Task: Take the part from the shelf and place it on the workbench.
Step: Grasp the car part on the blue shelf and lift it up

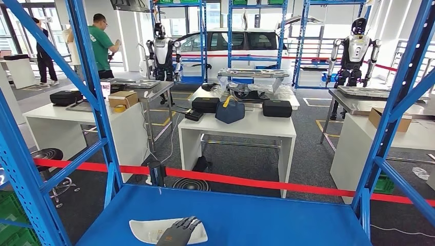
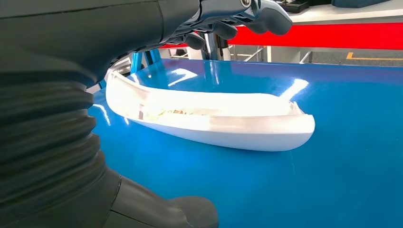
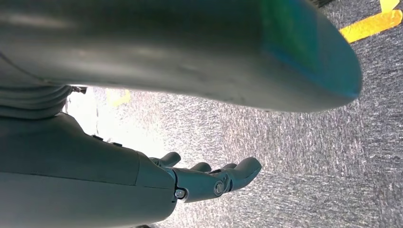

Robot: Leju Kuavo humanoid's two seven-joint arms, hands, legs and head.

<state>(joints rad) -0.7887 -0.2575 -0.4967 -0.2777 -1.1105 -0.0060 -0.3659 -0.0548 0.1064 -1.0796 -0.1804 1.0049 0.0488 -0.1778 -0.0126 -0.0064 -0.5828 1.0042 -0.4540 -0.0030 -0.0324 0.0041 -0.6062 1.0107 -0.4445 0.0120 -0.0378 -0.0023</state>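
Right now the white curved part [image 1: 154,229] lies flat on the blue shelf [image 1: 267,215], near its front edge on the robot's left side. The left hand [image 1: 179,231] is spread over the part's right end, dark fingers fanned out above it; from the left wrist view the fingers [image 2: 266,14] arch over the part [image 2: 214,123] and the thumb [image 2: 161,211] sits low beside it, apart, with nothing clamped between them. Whether any fingertip actually touches the plastic I cannot tell. The right hand [image 3: 209,178] hangs by the robot's side above grey carpet [image 3: 294,156], fingers loosely curved and holding nothing. Beyond the shelf a red tape barrier [image 1: 231,180] runs across, and behind it stands a white table [image 1: 241,128] with black cases and a dark bag on it. Two other humanoid robots stand farther back, and a person in a green shirt [image 1: 100,46] stands to the left.
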